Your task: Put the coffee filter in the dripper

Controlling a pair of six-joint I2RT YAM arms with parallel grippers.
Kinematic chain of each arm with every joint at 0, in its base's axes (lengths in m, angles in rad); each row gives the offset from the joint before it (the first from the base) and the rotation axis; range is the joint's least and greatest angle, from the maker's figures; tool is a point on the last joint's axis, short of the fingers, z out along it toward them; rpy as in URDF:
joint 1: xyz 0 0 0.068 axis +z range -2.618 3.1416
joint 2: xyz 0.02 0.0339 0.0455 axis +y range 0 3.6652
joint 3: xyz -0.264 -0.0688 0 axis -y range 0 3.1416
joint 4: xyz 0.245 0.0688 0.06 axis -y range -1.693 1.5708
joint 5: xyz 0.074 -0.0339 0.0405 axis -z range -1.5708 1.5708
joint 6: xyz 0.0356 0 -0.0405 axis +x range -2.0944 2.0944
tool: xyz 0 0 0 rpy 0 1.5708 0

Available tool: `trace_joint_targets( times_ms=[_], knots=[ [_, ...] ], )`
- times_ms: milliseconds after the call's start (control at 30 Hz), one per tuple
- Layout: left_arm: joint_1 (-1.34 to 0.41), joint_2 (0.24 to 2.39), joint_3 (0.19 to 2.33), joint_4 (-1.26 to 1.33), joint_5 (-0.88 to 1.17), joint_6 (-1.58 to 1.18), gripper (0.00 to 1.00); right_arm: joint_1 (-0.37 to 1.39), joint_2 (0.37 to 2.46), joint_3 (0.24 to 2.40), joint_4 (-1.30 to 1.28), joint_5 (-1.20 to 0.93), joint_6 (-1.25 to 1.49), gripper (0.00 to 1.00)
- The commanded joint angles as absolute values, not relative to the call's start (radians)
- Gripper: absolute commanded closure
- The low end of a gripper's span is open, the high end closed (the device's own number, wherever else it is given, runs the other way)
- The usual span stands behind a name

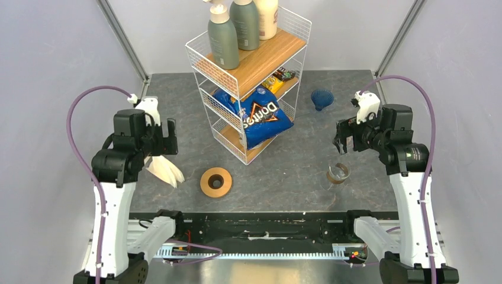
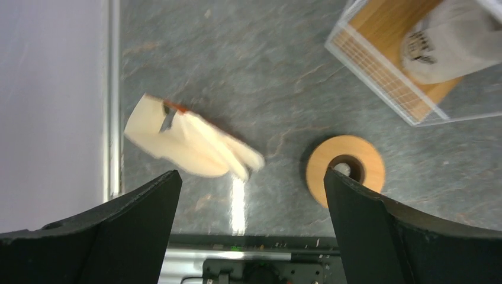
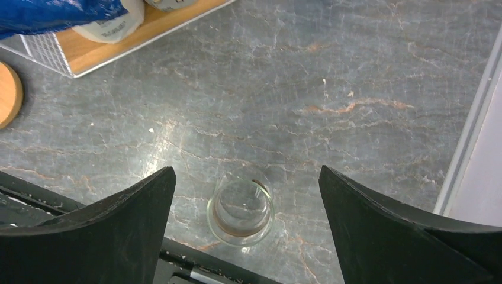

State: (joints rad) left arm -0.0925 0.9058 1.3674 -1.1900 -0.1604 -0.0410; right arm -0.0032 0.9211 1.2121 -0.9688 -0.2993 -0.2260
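Note:
A fanned bundle of cream paper filters (image 1: 166,170) lies on the table at the left, just below my left gripper (image 1: 167,137). In the left wrist view the bundle (image 2: 189,145) lies ahead of the open, empty left gripper (image 2: 251,174). I see no single white coffee filter apart from the bundle. The dark blue ribbed dripper (image 1: 322,98) stands at the back right, beyond my right gripper (image 1: 343,137). The right gripper (image 3: 247,170) is open and empty above the table.
A wooden ring (image 1: 215,181) with a centre hole lies front centre, also in the left wrist view (image 2: 346,168). A clear glass cup (image 1: 338,173) stands below the right gripper (image 3: 240,212). A white wire rack (image 1: 248,77) with bottles and a blue chip bag (image 1: 254,115) fills the middle back.

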Motion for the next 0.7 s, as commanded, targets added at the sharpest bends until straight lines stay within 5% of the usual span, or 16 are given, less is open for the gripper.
trace_joint_targets(
  times_ms=[0,300,500,667],
  knots=[
    [-0.089,0.734,1.312,-0.976,0.129,0.117,0.01,-0.005,0.927,1.244,-0.915,-0.385,-0.194,0.01],
    [-0.09,0.631,1.205,-0.87,0.879,0.138,0.02,-0.005,1.12,1.388,-0.927,-0.597,-0.067,0.01],
    [-0.113,0.624,1.067,-0.579,1.04,0.053,0.07,-0.005,1.208,1.417,-0.806,-0.587,0.105,0.04],
    [-0.318,0.655,1.003,-0.399,0.875,0.048,0.13,-0.007,1.288,1.436,-0.656,-0.547,0.189,0.12]
  ],
)
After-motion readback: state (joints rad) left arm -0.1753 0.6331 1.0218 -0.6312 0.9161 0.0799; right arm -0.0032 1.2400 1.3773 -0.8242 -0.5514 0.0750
